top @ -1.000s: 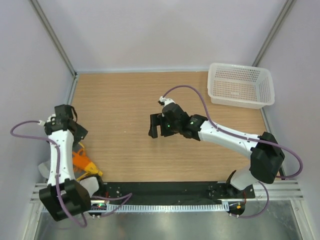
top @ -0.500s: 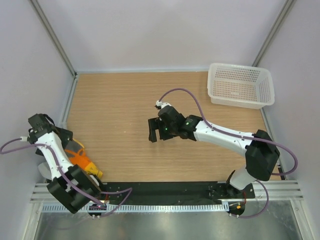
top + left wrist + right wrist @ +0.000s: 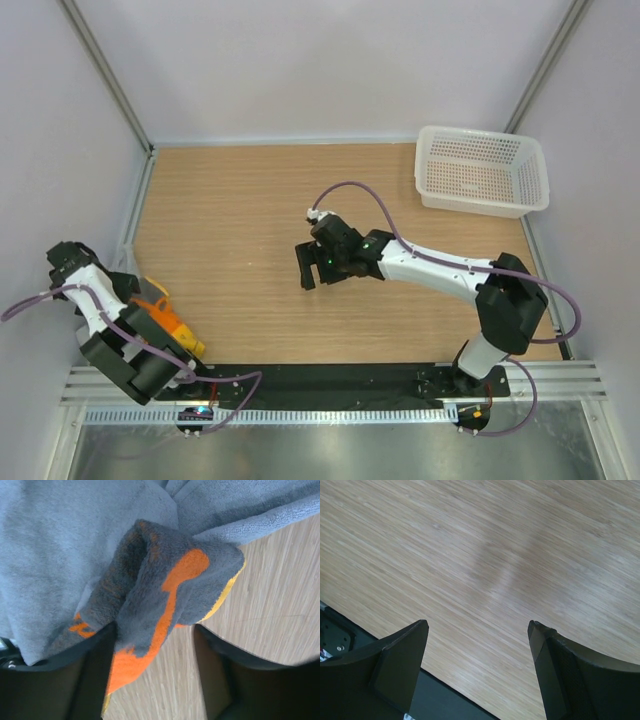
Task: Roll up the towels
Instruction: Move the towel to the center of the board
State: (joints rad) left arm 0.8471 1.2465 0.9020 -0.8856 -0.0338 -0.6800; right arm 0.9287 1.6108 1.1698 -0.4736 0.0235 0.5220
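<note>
At the lower left of the top view we see the orange towel (image 3: 165, 320) bunched at the edge of the table (image 3: 240, 200). The left wrist view shows it lying on the grey towel (image 3: 60, 540), with a fold between the wide-spread jaws of the left gripper (image 3: 155, 670). At centre the right gripper (image 3: 307, 268) hangs over bare wood, jaws wide. The basket (image 3: 470, 203) sits at the upper right.

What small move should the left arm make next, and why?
Probably close the left gripper: its fingers stand open with a bunched fold of the orange towel between them, lying against the light-grey towel. A grip would let it drag the towel onto bare table for rolling. The right gripper hangs open over bare wood.
</note>
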